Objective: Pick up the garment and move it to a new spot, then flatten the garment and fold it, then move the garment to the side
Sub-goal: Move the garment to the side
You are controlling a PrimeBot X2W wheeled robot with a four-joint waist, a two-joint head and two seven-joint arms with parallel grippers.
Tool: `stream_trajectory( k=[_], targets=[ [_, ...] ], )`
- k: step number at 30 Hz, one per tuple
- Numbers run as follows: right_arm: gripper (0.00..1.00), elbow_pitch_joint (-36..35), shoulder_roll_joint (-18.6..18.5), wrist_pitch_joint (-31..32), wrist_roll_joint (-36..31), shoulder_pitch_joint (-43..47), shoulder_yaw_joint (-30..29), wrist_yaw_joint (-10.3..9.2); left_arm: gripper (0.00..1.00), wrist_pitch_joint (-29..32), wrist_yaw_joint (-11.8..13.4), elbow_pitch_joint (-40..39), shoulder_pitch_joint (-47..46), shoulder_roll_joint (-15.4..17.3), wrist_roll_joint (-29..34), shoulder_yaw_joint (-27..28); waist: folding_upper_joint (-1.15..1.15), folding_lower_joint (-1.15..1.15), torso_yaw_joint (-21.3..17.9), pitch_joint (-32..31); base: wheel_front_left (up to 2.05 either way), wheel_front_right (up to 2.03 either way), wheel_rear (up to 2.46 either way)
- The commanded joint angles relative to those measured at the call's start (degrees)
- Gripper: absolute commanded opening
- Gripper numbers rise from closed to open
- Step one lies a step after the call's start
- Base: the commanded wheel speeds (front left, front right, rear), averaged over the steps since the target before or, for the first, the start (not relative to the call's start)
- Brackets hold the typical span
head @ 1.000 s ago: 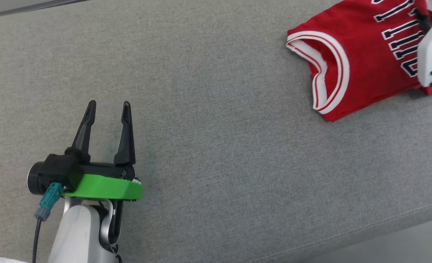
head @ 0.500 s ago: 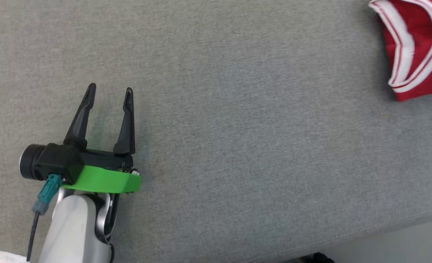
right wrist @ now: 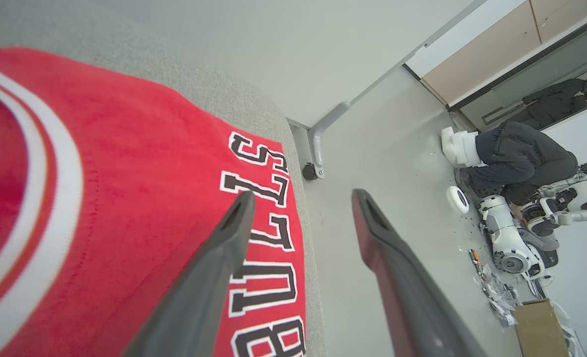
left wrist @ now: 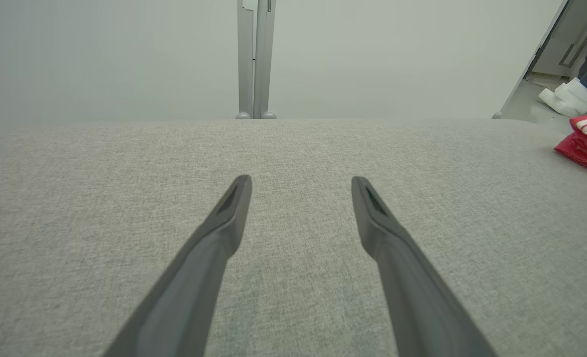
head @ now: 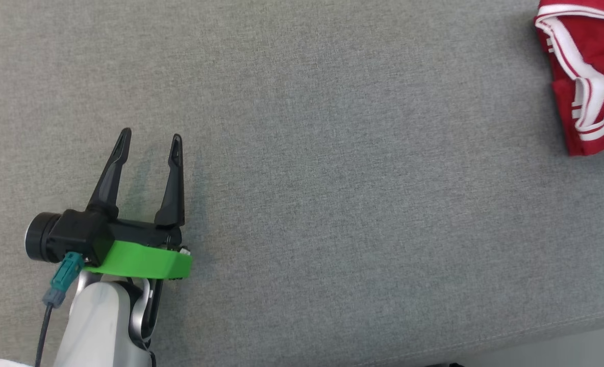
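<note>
1. Your left pincer (head: 150, 135) stands wide open, with nothing between its two dark fingers. You see it at the lower left of the head view, over bare grey cushion (head: 332, 178).
2. Your right pincer (right wrist: 303, 195) is spread wide too in its own wrist view, and it grips nothing. One finger lies across the black-and-white lettering (right wrist: 268, 248). The other lies over the pale floor (right wrist: 382, 148) past the cushion's edge.
3. The red jersey (head: 600, 56) lies on the cushion at the top right corner of the head view, well apart from your left pincer. The frame's edge cuts it off.
4. Its white-and-red trim (head: 585, 86) faces up and curves round an opening.
5. In the right wrist view, the jersey reaches almost to the cushion's rounded edge.
6. Further out, a person (right wrist: 516, 158) crouches on the floor beside a white machine (right wrist: 506, 238). A cardboard box (right wrist: 541, 322) sits at that view's bottom right.
</note>
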Motion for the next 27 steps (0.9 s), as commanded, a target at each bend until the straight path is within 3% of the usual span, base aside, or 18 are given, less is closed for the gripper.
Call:
stream_trajectory(
  k=[1, 8, 16, 27],
  targets=[
    [1.0, -1.03, 1.95, -2.45, 1.86, 0.99, -1.03, -0.13, 1.0, -0.14, -0.17, 0.26, 0.99, -0.16, -0.35, 0.52, 0.0, 0.0, -0.86, -3.85, 0.0, 0.0, 0.0],
    [1.0, -6.65, 11.01, -12.54, 11.74, 8.0, 2.25, -0.12, 1.0, -0.14, -0.17, 1.76, 4.45, -1.56, -0.27, 2.85, 0.0, 0.0, -1.17, -11.63, 0.0, 0.0, 0.0],
    [1.0, -13.66, 16.12, -15.99, 23.33, 18.75, 12.42, -0.12, 1.0, -0.14, 0.29, 5.33, 7.47, -2.75, -0.47, 7.01, 0.0, 0.0, -0.31, -19.63, 0.0, 0.0, 0.0],
    [1.0, -18.01, 24.4, -16.12, 22.46, 26.71, 16.08, -0.12, 1.0, -0.14, 0.99, 9.51, 11.65, -3.21, -2.65, 10.44, 0.0, 0.0, 1.48, -26.25, 0.0, 0.0, 0.0]
  ],
)
